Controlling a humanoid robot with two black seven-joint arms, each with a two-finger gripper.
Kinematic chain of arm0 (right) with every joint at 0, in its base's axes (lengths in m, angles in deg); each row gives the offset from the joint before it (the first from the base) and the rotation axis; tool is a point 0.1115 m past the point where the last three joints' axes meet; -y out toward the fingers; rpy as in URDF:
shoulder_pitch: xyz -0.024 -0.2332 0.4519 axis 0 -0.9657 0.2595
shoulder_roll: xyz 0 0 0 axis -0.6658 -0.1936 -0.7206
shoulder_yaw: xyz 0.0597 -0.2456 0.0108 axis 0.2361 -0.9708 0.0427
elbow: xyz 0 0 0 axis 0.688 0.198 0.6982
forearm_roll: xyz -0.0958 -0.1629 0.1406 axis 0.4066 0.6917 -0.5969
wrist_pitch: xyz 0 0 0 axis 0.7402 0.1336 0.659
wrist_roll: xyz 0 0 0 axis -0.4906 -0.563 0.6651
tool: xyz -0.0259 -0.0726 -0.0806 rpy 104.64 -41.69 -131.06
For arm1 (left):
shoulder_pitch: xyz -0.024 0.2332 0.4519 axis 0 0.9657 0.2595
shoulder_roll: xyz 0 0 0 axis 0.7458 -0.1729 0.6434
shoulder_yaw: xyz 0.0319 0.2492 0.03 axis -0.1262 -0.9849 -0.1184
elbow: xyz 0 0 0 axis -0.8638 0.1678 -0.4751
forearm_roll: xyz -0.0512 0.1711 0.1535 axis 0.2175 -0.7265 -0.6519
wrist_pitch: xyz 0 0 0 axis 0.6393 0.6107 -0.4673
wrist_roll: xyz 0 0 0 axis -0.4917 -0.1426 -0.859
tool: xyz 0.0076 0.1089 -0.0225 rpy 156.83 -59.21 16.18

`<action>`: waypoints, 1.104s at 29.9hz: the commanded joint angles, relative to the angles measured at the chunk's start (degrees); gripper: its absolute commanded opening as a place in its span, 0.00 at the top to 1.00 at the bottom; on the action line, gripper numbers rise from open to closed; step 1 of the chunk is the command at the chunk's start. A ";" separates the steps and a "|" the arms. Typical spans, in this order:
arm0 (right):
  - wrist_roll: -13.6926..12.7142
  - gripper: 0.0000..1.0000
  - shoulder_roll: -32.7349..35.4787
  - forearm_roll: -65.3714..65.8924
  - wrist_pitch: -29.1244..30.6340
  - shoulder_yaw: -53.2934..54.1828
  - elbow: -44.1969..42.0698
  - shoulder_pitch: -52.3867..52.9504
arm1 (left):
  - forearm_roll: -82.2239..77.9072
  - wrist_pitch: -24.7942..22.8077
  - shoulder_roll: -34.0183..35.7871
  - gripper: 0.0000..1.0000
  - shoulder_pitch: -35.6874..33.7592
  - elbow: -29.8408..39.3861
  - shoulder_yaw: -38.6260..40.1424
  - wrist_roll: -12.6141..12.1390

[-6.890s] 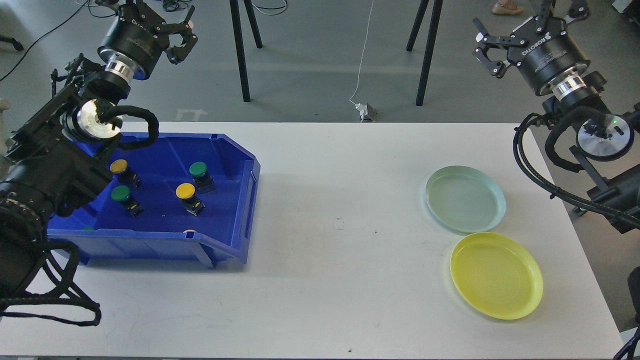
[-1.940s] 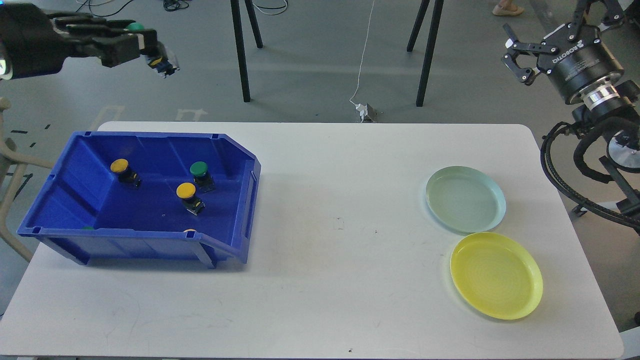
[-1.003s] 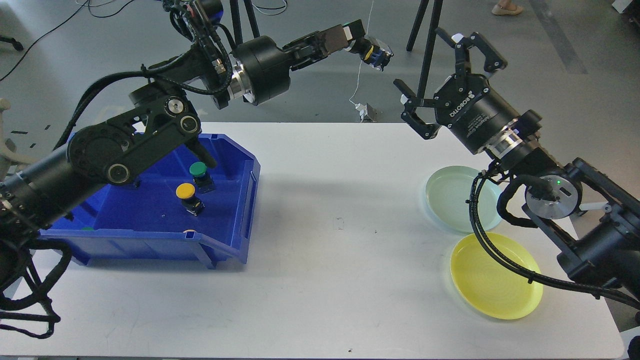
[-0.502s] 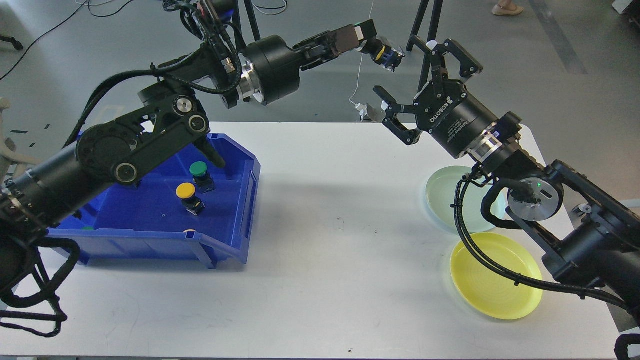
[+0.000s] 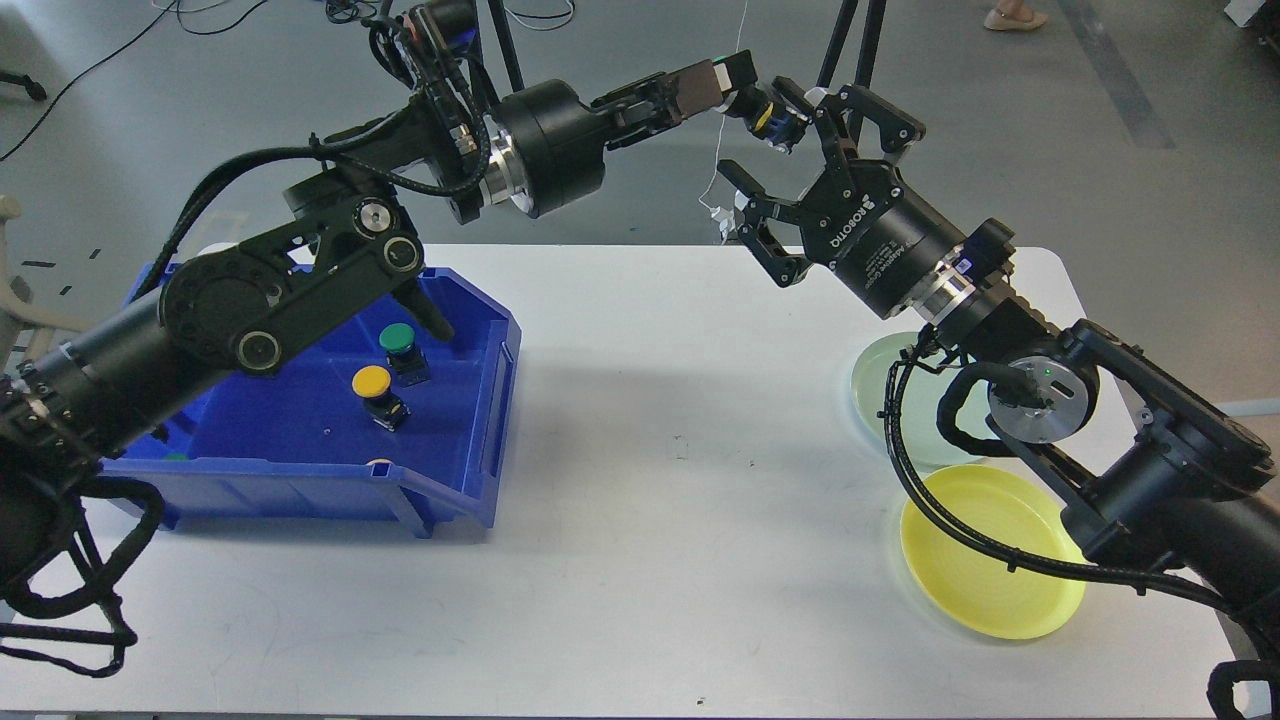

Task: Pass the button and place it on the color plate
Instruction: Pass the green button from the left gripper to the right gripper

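My left gripper [image 5: 735,85] is shut on a green-capped button [image 5: 765,112] and holds it high above the table's far edge. My right gripper [image 5: 800,160] is open, its fingers [image 5: 860,105] spread around the button's black and yellow body. I cannot tell whether they touch it. A pale green plate [image 5: 880,395] and a yellow plate [image 5: 985,575] lie at the table's right, partly hidden by my right arm. The blue bin [image 5: 300,470] at the left holds a green button [image 5: 398,345] and a yellow button [image 5: 372,385].
My left arm crosses over the bin's back part and hides some of it. My right arm stretches over both plates. Black stand legs [image 5: 480,30] rise behind the table. A white cable and plug [image 5: 722,215] lie at the far edge.
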 commanded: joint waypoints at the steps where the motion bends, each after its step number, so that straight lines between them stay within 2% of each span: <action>1: 0.00 0.77 -0.03 0.18 0.04 -0.03 -0.07 0.00 | 0.00 -0.02 0.11 0.76 0.09 -0.03 0.00 -0.02; 12: 0.00 0.78 -0.03 0.18 -0.31 0.06 -0.16 0.00 | 0.00 -0.63 0.02 0.73 0.09 0.06 -0.09 -0.02; 13: 0.00 0.78 -0.03 0.18 -0.31 0.06 -0.16 0.00 | 0.00 -0.80 0.02 0.69 0.18 0.06 0.00 -0.02; 16: 0.00 0.77 0.15 0.18 -0.22 0.06 -0.16 -0.09 | 0.09 -0.63 -0.07 0.45 0.26 0.06 0.00 -0.02; 19: 0.00 0.77 0.68 0.10 -0.13 0.06 0.02 -0.09 | 0.44 -0.37 0.02 0.28 0.26 0.06 0.53 -0.02; 25: 0.08 0.77 3.48 0.01 0.04 0.94 0.81 -1.23 | 1.32 -0.28 0.02 0.06 0.44 -0.73 0.97 0.77; 33: -0.09 0.76 16.13 0.01 0.48 2.52 1.78 -10.10 | 17.74 -0.54 0.72 0.01 0.35 -6.18 2.55 0.94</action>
